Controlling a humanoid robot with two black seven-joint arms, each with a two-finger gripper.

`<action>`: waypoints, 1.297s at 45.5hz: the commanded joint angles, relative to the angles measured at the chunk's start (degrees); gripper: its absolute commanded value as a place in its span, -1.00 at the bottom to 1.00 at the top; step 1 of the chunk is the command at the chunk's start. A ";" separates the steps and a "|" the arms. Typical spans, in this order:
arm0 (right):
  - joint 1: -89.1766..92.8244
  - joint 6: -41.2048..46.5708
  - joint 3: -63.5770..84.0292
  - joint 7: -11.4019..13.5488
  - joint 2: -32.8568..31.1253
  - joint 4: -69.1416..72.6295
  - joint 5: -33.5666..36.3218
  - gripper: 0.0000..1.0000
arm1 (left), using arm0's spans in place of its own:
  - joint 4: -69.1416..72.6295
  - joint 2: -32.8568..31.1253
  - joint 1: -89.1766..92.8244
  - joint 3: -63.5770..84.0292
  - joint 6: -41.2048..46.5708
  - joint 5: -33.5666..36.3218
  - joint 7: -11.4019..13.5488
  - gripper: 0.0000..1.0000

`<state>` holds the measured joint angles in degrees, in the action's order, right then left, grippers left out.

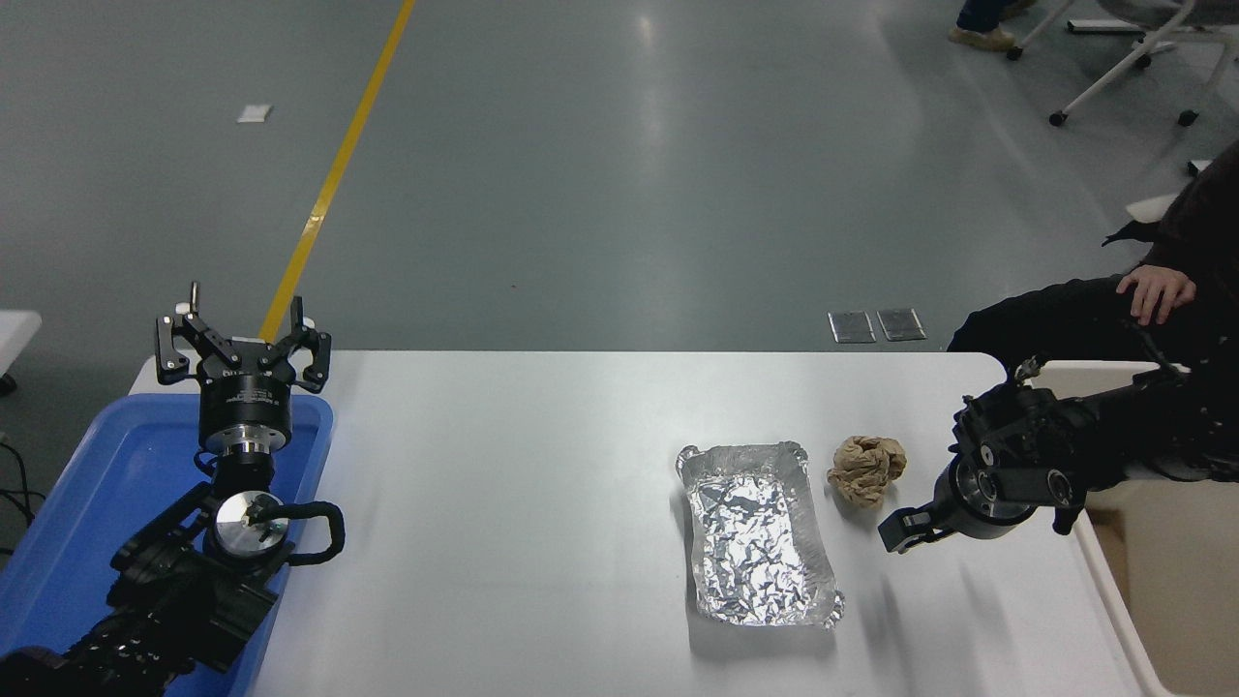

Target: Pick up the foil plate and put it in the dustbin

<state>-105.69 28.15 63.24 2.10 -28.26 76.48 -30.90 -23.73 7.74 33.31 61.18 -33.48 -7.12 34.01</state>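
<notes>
Foil plate: the shiny, crinkly foil plate (758, 529) lies flat on the white table (503, 503), a bit right of the middle. Nothing is holding it. Its long side runs away from the camera and its wavy rim stands up all around.

Paper ball: a scrunched brown paper ball (866, 468) sits just beside the plate's far right corner. It is much smaller than the plate and does not seem to touch it.

Right gripper: the black right gripper (898, 531) hangs over the table, to the right of the plate and near the paper ball. It is not touching the plate. It has nothing in it. Only one dark tip shows, so I cannot tell if its fingers are spread or pressed together.

Right arm: it comes in from the right edge and passes over the bin's far corner.

Dustbin: the big cream dustbin (1123, 629) stands at the table's right end, past the gripper. Its inside is deep and smooth.

Left gripper: the left gripper (244, 341) is parked at the far left, over the blue tray (68, 523). Its fingers are spread wide and hold nothing.

Person: someone in dark clothes sits at the far right, with a hand (1154, 290) resting on a leg, well apart from the robot.
</notes>
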 commanded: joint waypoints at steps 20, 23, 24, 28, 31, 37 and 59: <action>-30.98 16.50 1.53 0.18 -7.96 12.46 3.82 1.00 | 0.00 0.00 0.00 -0.09 -0.01 0.00 0.09 0.98; -30.98 15.88 1.89 0.18 -4.45 12.29 7.60 1.00 | 0.00 0.00 0.09 -0.09 -0.01 0.00 0.00 0.98; -30.98 15.62 1.80 0.18 -3.13 12.20 9.27 1.00 | 0.00 0.00 0.09 -0.01 -0.01 0.00 0.00 0.98; -30.98 14.65 1.10 0.18 2.58 11.50 16.47 1.00 | 0.00 0.00 0.09 -0.09 -0.01 0.00 0.00 0.98; -30.46 13.43 0.75 0.18 6.27 10.36 20.78 1.00 | 0.00 0.00 0.09 -0.09 -0.01 0.00 0.00 0.98; -25.63 8.60 -0.75 0.18 14.01 7.02 23.87 1.00 | 0.00 0.00 0.09 -0.09 -0.01 0.00 0.00 0.98; 3.37 2.17 -5.23 0.18 22.98 -9.41 19.40 1.00 | -0.09 0.00 0.09 -0.09 -0.01 0.09 0.00 0.98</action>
<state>-115.12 32.06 59.90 2.27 -8.40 74.42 -8.71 -23.74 7.74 33.40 61.08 -33.50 -7.12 34.02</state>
